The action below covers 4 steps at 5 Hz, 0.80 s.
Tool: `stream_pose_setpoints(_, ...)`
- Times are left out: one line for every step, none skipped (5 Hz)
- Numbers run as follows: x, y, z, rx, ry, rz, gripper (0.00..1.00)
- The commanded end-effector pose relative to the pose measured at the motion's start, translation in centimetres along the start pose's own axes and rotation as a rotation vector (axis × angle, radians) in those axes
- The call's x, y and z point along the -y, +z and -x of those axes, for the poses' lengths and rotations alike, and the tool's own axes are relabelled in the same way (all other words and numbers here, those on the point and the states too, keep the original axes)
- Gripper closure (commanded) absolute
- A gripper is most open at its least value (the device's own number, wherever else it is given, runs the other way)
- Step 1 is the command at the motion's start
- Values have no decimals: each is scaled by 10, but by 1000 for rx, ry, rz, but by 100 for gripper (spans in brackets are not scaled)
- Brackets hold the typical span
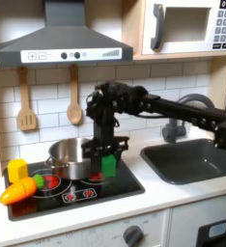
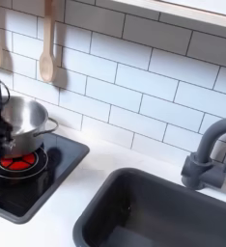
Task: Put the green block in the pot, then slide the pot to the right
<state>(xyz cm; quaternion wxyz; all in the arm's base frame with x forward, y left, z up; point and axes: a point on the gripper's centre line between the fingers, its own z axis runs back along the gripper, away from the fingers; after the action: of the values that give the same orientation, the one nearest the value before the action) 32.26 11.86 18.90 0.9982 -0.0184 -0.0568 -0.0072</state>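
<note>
In the first exterior view, the small bright green plastic block (image 1: 109,165) is held in the gripper above the black toy stovetop (image 1: 86,193), just beside the round shiny silver metal pot (image 1: 69,156) on the first exterior view's right. The black gripper (image 1: 104,147) hangs directly over the block, its fingers reaching down about the block's top and pressed onto it. The block looks light, rigid and smooth, so a pinch across two opposite flat faces near the upper half should hold, though it could slip if taken off-centre. The pot, seen in both exterior views, looks light and slick; pushing low on its wall should slide it without tipping.
</note>
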Motion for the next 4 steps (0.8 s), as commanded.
stream_pose_setpoints(5, 30, -25, 100, 8, -6, 100)
stream_pose_setpoints(0, 50, -37, 153, 11, -34, 100)
stream_pose_setpoints(-6, 57, -48, 192, 37, -47, 100)
stream_pose_setpoints(-14, 56, -61, 216, 55, -64, 100)
